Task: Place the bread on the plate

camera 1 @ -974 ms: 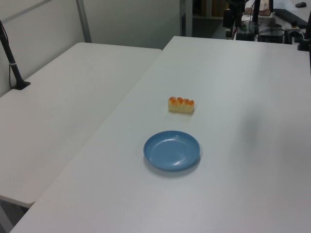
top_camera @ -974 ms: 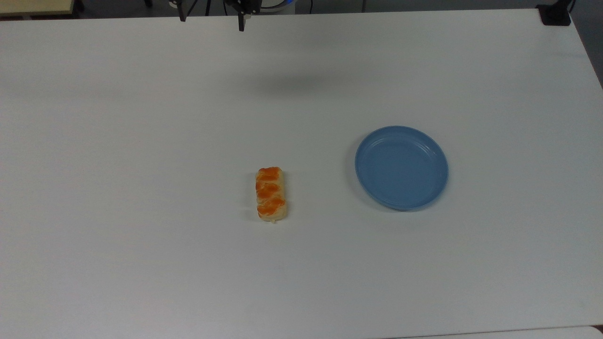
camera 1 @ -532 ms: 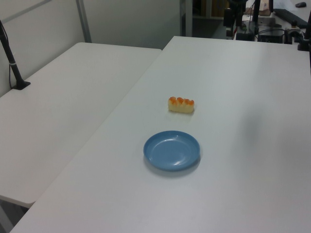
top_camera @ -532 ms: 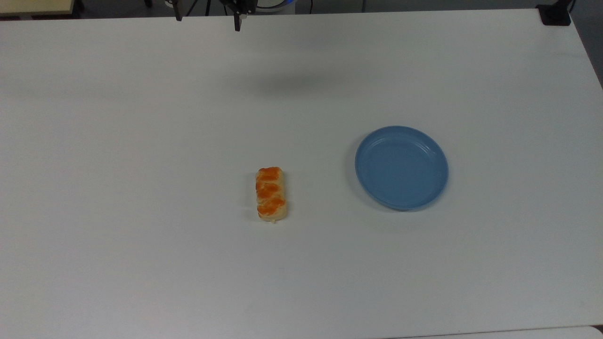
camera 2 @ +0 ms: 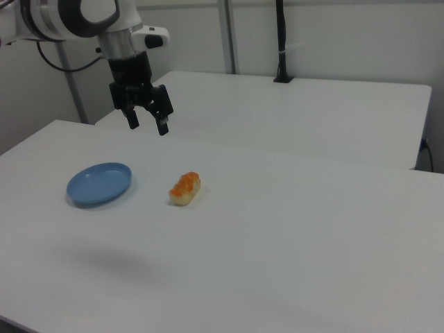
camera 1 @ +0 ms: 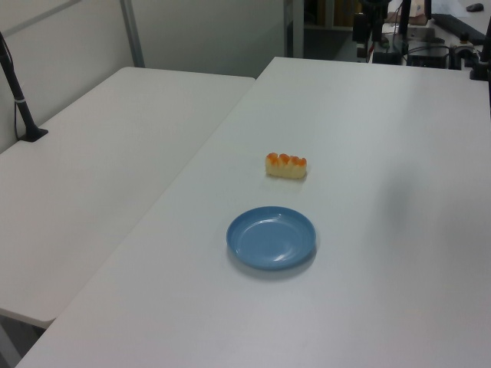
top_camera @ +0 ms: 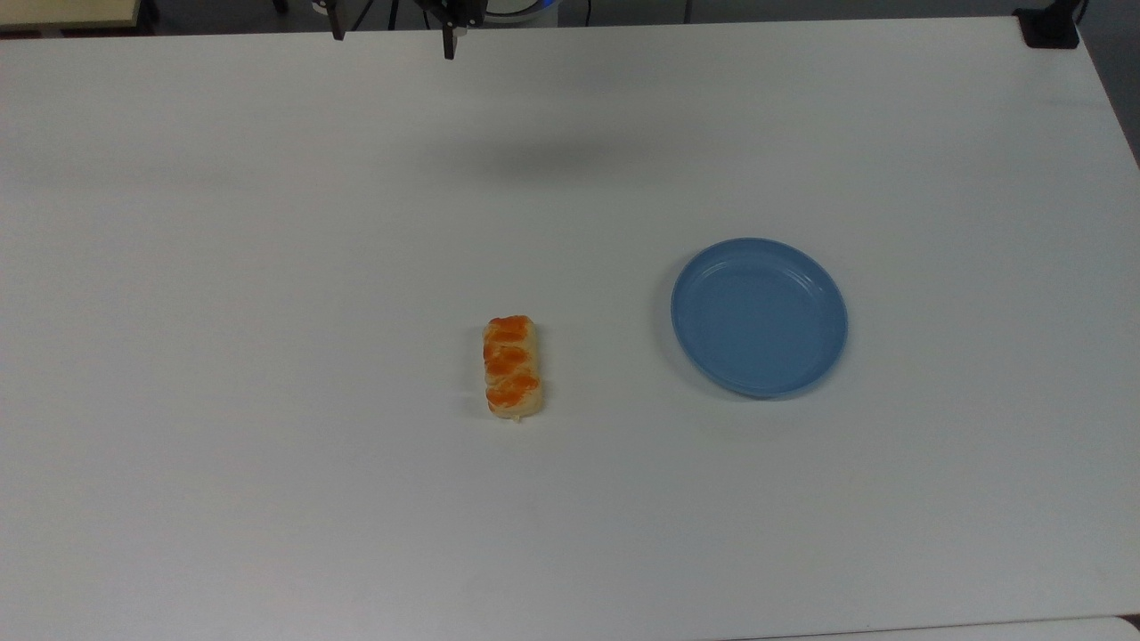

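The bread [top_camera: 512,365] lies flat on the white table, a pale bun with orange-brown lobes, long axis running up and down the top view. The light-blue plate [top_camera: 758,317] sits empty to the top view's right of it, about a plate's width away. In the right view the bread [camera 2: 185,188] is right of the plate [camera 2: 99,183], and my gripper [camera 2: 148,125] hangs open and empty high above the table, nearer the camera than both. In the top view the gripper [top_camera: 392,41] shows at the top edge, far from the bread. The left view has the bread [camera 1: 286,165] beyond the plate [camera 1: 271,237].
The white table [top_camera: 267,223] is wide and bare around both objects. A second white table [camera 1: 107,153] adjoins it, with a black post [camera 1: 19,92] standing on it. A black clamp [top_camera: 1051,27] sits at the table's far corner, at the top view's right.
The gripper's fingertips have hardly moved. The bread and the plate have not moved.
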Robot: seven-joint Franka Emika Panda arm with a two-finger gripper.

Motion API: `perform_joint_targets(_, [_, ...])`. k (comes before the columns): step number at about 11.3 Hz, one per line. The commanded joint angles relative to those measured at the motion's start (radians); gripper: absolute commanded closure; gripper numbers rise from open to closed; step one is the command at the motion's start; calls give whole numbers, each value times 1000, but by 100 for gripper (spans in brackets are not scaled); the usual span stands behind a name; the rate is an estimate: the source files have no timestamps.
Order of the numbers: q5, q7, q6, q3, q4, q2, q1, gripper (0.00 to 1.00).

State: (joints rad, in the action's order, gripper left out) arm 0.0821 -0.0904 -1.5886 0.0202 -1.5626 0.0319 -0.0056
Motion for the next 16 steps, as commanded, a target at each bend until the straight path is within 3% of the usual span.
perform_joint_targets(1, [-22,17,-28,0,-22,-10,1,0])
perform_joint_targets(6, [-38,93,-74,0,-20,45,9,0])
perform_joint_targets(12, [-73,68,-296,-14,-8,224,18,0])
perform_joint_targets(16, [-56,-37,-460,-14,-8,359,78,0])
